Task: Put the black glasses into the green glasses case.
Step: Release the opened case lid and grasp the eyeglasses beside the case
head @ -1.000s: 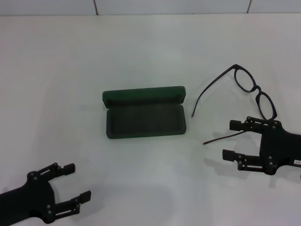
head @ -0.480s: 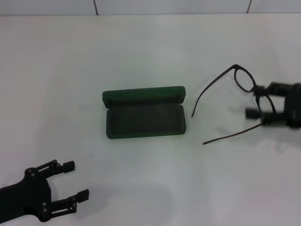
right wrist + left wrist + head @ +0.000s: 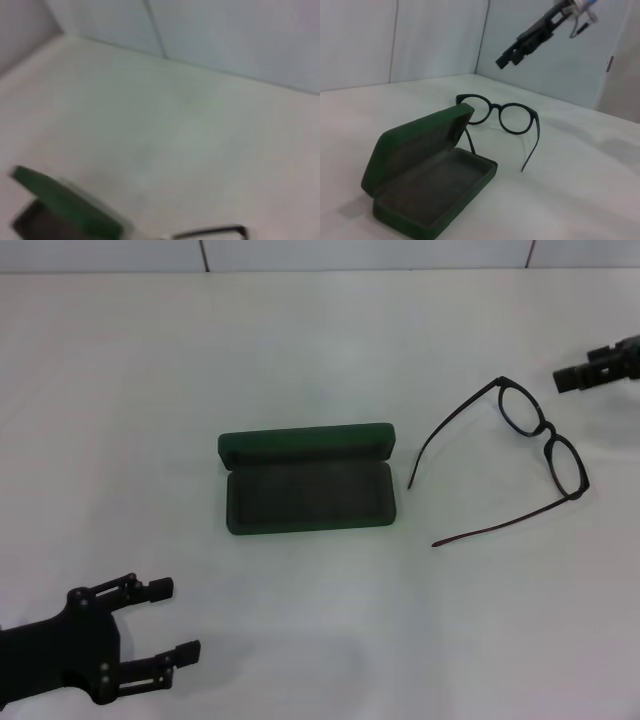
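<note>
The green glasses case [image 3: 308,485] lies open at the table's middle, lid tipped back, grey lining up. It also shows in the left wrist view [image 3: 427,175] and, in part, in the right wrist view [image 3: 65,205]. The black glasses [image 3: 545,440] lie to its right with both temple arms unfolded toward the case; they also show in the left wrist view [image 3: 502,115]. My right gripper [image 3: 578,368] hangs in the air beyond the glasses at the far right edge, open and empty, not touching them. My left gripper [image 3: 165,620] is open and empty at the front left.
The white table [image 3: 320,340] runs back to a pale wall [image 3: 360,252]. Nothing else stands on it.
My right gripper has risen from the front right, passed over the glasses and moved to the far right edge. The left gripper shifted slightly. Glasses and case have not moved.
</note>
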`<action>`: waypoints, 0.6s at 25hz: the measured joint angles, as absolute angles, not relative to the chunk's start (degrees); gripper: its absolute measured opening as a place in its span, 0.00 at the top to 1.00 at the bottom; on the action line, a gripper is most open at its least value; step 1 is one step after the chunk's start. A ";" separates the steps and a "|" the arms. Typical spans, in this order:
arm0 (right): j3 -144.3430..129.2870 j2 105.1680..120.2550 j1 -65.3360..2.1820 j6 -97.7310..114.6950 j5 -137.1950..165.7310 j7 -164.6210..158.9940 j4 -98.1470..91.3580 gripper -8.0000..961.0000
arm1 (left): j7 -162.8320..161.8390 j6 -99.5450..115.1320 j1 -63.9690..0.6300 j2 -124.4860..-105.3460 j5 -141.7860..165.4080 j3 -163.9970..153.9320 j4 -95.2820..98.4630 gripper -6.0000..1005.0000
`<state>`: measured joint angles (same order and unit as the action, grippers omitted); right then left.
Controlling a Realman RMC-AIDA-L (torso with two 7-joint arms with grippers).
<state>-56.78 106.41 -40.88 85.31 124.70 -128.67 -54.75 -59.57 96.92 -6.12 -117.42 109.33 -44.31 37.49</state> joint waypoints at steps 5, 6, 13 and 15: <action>-56.74 106.80 -48.44 85.14 138.27 -138.89 -49.97 0.21 | -59.42 96.95 -7.46 -117.54 110.11 -44.29 37.49 0.19; -56.77 106.87 -50.02 85.06 140.00 -139.81 -48.25 0.21 | -59.42 96.95 -7.55 -117.56 110.21 -44.29 37.49 0.19; -57.31 108.35 -58.58 82.09 149.16 -144.74 -39.09 0.22 | -59.25 96.34 -7.71 -117.60 110.37 -44.25 37.44 0.19; -57.76 109.59 -59.41 81.36 150.40 -145.61 -38.56 0.22 | -59.24 96.31 -7.75 -117.60 110.39 -44.19 37.44 0.19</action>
<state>-57.76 109.59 -59.41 81.36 150.41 -145.61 -38.56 -59.24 96.31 -7.75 -117.60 110.39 -44.19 37.44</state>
